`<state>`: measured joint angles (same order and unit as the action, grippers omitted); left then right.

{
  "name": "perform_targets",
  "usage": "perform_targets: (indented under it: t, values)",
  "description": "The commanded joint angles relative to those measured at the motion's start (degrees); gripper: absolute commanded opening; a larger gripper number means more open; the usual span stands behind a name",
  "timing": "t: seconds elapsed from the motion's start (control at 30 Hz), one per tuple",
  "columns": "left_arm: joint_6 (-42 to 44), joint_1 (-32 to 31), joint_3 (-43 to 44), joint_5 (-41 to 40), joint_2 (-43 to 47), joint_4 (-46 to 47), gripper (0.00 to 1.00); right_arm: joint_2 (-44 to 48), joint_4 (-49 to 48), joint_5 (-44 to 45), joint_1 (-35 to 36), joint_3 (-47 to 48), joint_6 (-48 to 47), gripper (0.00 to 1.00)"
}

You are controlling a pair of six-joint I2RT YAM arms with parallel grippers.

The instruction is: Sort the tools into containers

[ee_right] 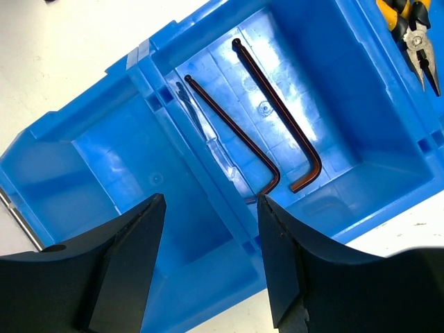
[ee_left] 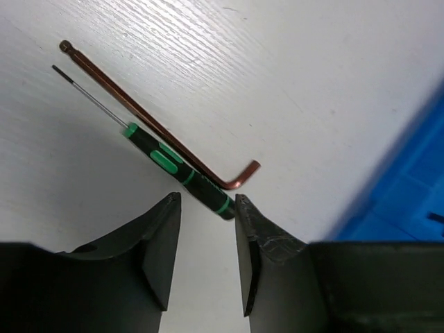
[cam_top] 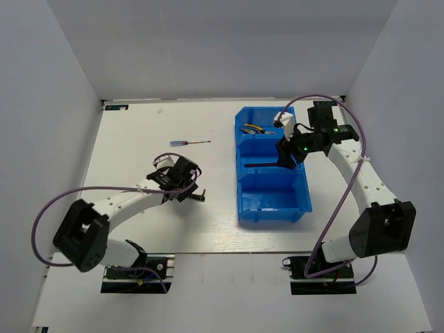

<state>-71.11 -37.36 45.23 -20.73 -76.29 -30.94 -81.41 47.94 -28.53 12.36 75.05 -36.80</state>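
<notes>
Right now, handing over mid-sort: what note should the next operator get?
Left gripper: open, low over the table, jaws either side of the handle end of the green-marked screwdriver; nothing gripped yet.
Right gripper: open, empty, above the blue bin.
Done: pliers in the far compartment, two hex keys in the middle compartment.
Left to do: green-marked screwdriver, the loose hex key beside it, and the other screwdriver farther out on the table. Near compartment looks empty.

Two hex keys (ee_right: 277, 103) in middle compartment (ee_right: 350, 83) (pliers (ee_right: 416, 33) in next one).
</notes>
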Motion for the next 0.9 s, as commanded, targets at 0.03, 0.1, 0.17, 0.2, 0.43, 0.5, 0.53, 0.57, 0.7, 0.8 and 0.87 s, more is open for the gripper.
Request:
perform_targets:
  t: [0.03,0.1,0.17,0.2,0.43,0.5,0.53,0.57,0.7,0.8,0.87]
  values:
    - [-0.52,1.41,1.69,-3.61,-3.33,4.13,0.46,1.86,0.13,-1.26,-0.32,-1.74,-0.29,0.62]
    - [-0.52,2.03,2.22,-3.61,-5.26,4.65,0.46,2.39,-0.04,-1.35,-0.23,-2.62,-0.03,0.62]
    - [-0.52,2.64,2.76,-3.61,-5.80,5.18,0.46,2.92,-0.22,-1.26,-0.14,-3.24,0.23,0.62]
    - [-0.52,2.65,2.76,-3.61,-6.58,5.80,0.46,3.18,-0.31,-1.43,-0.32,-3.50,0.41,0.62]
    - [-0.52,3.17,2.76,-1.25,-9.93,6.94,0.46,3.80,-0.13,-1.26,-0.32,-4.91,0.23,0.62]
    - [-0.52,3.17,2.23,-1.24,-9.93,6.94,0.46,3.80,-0.39,-1.17,-0.32,-4.73,0.15,0.62]
    - [-1.04,3.17,2.23,-0.72,-9.93,6.25,0.46,3.71,-0.39,-1.26,-0.49,-4.65,0.06,0.62]
    - [-1.05,3.17,2.23,-0.71,-9.93,6.24,0.46,3.62,-0.31,-1.17,-0.32,-4.47,0.06,0.62]
    - [-1.05,3.17,-0.66,-0.71,-7.48,5.10,0.46,3.01,-0.83,-1.44,-0.32,-4.21,0.32,0.62]
    - [-1.05,3.17,-1.38,-0.19,-6.77,3.69,0.47,2.48,-0.75,-1.87,-0.32,-3.51,0.50,0.62]
    - [-1.57,3.17,-1.90,-0.19,-6.24,2.29,0.47,2.13,-1.10,-1.96,-0.58,-3.24,0.67,0.62]
